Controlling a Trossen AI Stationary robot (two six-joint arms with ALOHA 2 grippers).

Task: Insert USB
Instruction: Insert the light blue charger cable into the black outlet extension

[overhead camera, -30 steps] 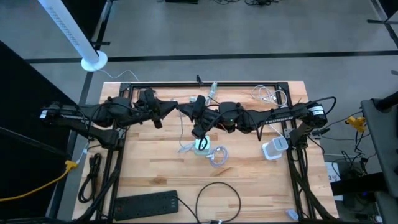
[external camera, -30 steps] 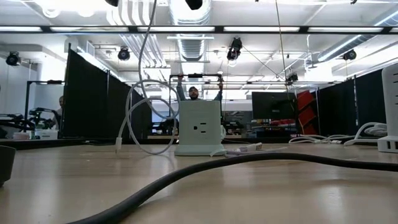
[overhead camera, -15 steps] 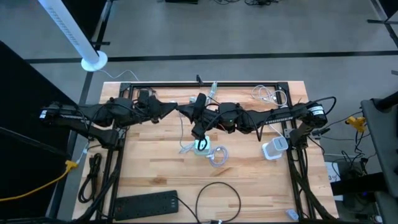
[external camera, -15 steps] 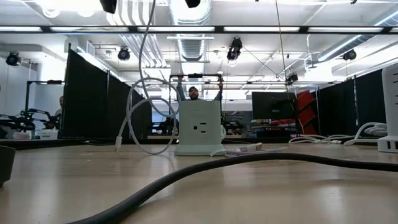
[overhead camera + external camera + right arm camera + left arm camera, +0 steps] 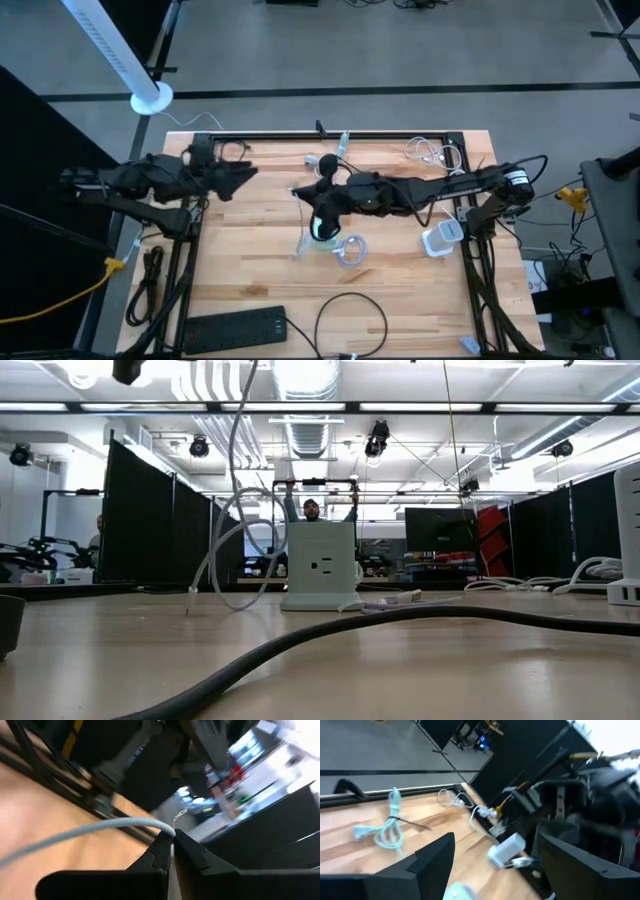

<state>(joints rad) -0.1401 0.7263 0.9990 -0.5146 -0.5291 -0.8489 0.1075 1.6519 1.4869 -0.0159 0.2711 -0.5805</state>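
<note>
**Right gripper holds the cable above the charger block**

The right gripper (image 5: 322,196) sits over the middle of the wooden table (image 5: 250,270), its fingers (image 5: 159,851) pinched together on a pale USB cable (image 5: 95,831) — the wrist view shows the cord running straight into the closed tips. From the overhead camera the cable (image 5: 303,238) drops from that gripper and trails toward the near side of the table, ending just beside the pale green charger block (image 5: 322,232) that stands directly under the arm. At table height the block (image 5: 320,566) stands upright with an outlet face toward the camera, and the cable (image 5: 236,510) hangs down in a loop on its left, the plug end (image 5: 190,598) close to the tabletop, apart from the block.

The left gripper (image 5: 240,174) waits over the far-left part of the table, well apart from the block — its fingers (image 5: 432,857) stand spread with nothing between them

A white adapter (image 5: 441,238) lies on the right, a black power strip (image 5: 235,327) along the near edge
</note>
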